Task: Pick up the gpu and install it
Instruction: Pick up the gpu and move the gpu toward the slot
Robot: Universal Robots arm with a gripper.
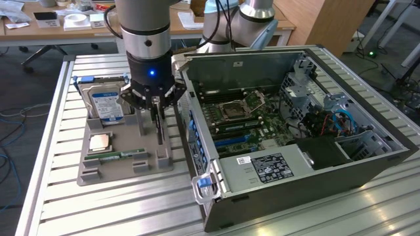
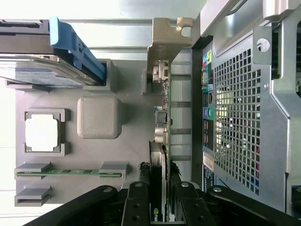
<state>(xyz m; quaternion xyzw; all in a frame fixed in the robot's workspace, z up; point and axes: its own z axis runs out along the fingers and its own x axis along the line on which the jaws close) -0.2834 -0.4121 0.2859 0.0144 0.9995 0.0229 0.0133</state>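
Note:
The gpu [image 1: 159,129] is a thin card standing on edge over the grey holder tray [image 1: 125,167], at the side nearest the computer case. My gripper [image 1: 156,101] hangs straight above it. In the wrist view the gpu [image 2: 163,117] shows edge-on, with its silver bracket [image 2: 164,37] at the far end. My gripper [image 2: 162,197] is shut on it, and a black finger [image 2: 136,202] presses each face. Whether the card's lower edge still rests in its slot, I cannot tell.
The open computer case [image 1: 295,132] lies just beside the tray on the exterior view's right, motherboard [image 1: 243,118] facing up. The tray also holds a blue-labelled hard drive [image 1: 105,104], a CPU [image 1: 100,142] and a RAM stick [image 1: 115,155]. The case's perforated rear panel [image 2: 244,108] is close to the card.

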